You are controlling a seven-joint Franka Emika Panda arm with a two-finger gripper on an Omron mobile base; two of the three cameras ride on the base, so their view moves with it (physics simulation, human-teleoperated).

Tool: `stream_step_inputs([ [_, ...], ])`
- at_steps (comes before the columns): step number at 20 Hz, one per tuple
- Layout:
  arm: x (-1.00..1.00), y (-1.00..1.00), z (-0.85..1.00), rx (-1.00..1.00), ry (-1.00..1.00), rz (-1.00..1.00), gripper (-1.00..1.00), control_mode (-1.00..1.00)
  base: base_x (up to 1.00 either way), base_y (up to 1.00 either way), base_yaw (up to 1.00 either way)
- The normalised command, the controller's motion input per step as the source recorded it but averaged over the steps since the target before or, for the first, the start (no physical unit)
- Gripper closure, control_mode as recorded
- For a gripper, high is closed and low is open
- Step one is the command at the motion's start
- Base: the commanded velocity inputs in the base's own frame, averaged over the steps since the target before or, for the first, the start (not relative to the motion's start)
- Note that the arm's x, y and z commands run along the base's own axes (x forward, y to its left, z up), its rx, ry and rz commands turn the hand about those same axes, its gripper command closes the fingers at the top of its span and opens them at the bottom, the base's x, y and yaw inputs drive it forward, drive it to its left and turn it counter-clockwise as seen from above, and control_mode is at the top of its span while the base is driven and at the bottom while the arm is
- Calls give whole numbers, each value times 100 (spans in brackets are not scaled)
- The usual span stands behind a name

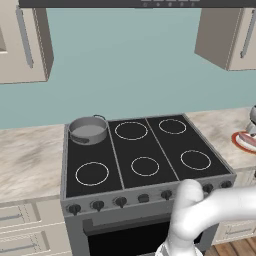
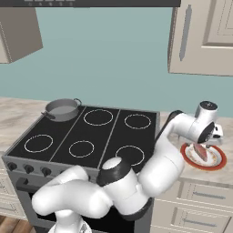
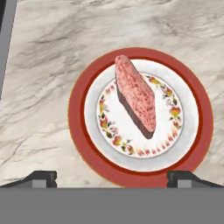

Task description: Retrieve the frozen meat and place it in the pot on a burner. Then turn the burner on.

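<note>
We see the frozen meat [image 3: 135, 97] lying on the red-rimmed plate [image 3: 78, 131], a reddish-pink speckled chunk set slantwise across the plate's white, flower-ringed centre. In the right base view the meat [image 2: 199, 152] is almost wholly in sight below the hand, and in the left base view the meat [image 1: 247, 138] is a pinkish sliver at the frame's right edge, where the plate [image 1: 240, 143] is cut off.

The plate rests on the marble counter [image 3: 43, 65], to the right of the cooktop [image 1: 145, 150]. The gripper [image 3: 112, 178] hangs directly over the plate, apart from the meat; its two dark fingertips [image 3: 41, 177] stand wide apart near the plate's rim on either side, holding nothing. From the right base view the gripper [image 2: 210, 142] is plain to see over the plate [image 2: 218, 161], and we can make out the dark fingertips near the meat.

Well away from the plate, on the cooktop's far left rear corner, sits the grey pot [image 1: 88, 129] with its thin loop handle; the pot [image 2: 61, 109] covers the burner beneath it, so we cannot see that zone. The other five zones carry white rings. A row of dark knobs [image 1: 97, 204] runs along the stove front, some of them hidden behind the white arm in the left base view. Cream wall cabinets [image 2: 205, 36] hang above the plate's side of the counter.
</note>
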Motion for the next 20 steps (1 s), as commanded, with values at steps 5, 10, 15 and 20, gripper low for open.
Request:
stream_step_inputs([
  [5,14,-17,-22,0,0,0,-100,-100,0,0,0],
  [10,19,-31,-11,0,0,0,-100,-100,0,0,0],
  [15,39,-22,-24,0,0,0,-100,-100,0,0,0],
  [20,35,-18,-25,0,0,2,-100,-100,0,0,0],
])
